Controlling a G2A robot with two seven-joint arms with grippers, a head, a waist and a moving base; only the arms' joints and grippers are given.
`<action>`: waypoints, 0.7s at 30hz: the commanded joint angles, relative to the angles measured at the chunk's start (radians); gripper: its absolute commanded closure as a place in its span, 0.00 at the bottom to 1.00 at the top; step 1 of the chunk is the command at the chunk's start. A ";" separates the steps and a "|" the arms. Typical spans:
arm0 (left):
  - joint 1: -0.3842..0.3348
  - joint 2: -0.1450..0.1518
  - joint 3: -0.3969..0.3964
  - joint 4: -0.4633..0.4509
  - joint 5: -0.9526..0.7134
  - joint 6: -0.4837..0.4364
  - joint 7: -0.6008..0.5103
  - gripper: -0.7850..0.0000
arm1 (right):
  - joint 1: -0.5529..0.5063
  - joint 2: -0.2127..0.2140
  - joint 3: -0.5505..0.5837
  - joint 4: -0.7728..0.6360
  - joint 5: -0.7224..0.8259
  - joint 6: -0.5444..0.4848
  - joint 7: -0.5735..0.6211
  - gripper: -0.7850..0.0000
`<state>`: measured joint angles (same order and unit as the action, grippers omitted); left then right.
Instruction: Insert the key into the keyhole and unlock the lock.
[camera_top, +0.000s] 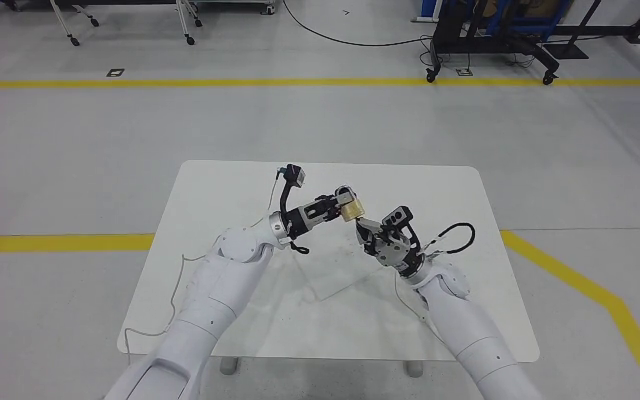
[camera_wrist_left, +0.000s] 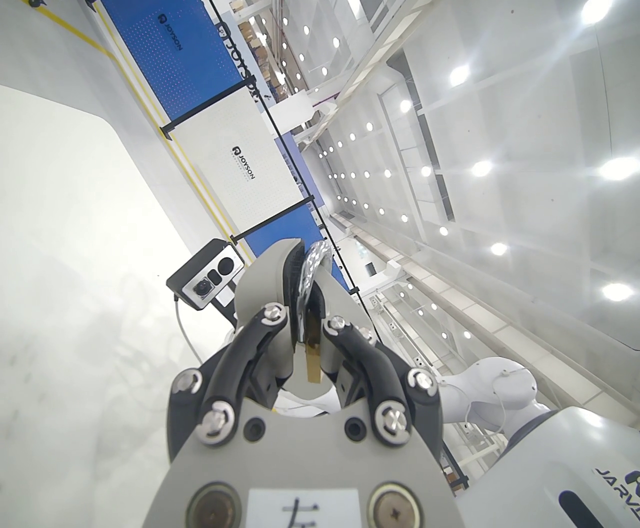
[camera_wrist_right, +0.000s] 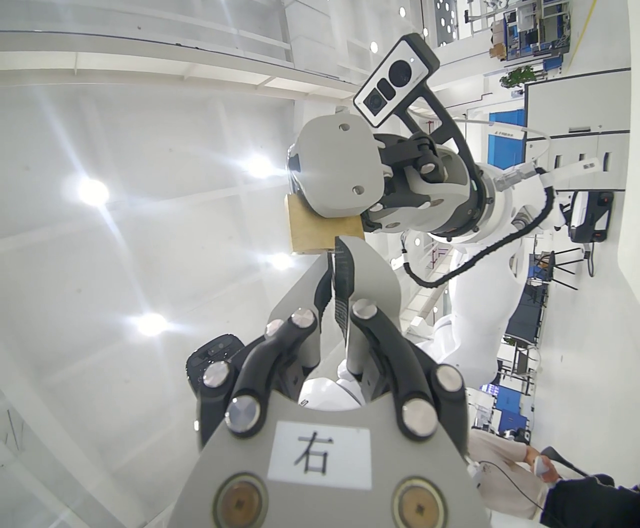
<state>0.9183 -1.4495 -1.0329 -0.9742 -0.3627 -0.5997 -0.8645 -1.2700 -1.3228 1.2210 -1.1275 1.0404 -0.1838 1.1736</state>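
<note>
Left tool (camera_wrist_left: 306, 272) is clenched on the lock (camera_wrist_right: 315, 230), held above the counter (camera_top: 240, 200) so its base faces the right tool (camera_wrist_right: 340, 260). That tool is pinched shut, apparently on the key hidden between its pads, tip meeting the base for insertion.

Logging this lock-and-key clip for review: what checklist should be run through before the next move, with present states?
1. Grip of left tool on lock: ok.
2. Grip of right tool on key: ok.
3. Tip of key meets lock's brass body: ok.
4. Line-up of key with keyhole: cannot tell, keyhole hidden.
5. Both held above table: ok.
</note>
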 joint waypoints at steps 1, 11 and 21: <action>-0.001 0.000 0.001 0.001 0.003 -0.002 0.002 1.00 | -0.003 0.001 0.005 0.000 0.009 0.004 0.014 1.00; -0.003 0.004 -0.007 0.003 0.004 -0.017 0.016 1.00 | -0.010 0.003 0.020 -0.005 0.008 0.004 0.035 1.00; 0.000 0.008 -0.009 -0.001 0.016 -0.014 0.034 1.00 | -0.011 0.005 0.021 -0.006 -0.031 -0.010 0.007 0.65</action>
<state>0.9169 -1.4426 -1.0401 -0.9750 -0.3496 -0.6150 -0.8347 -1.2806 -1.3178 1.2412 -1.1304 1.0076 -0.1930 1.1835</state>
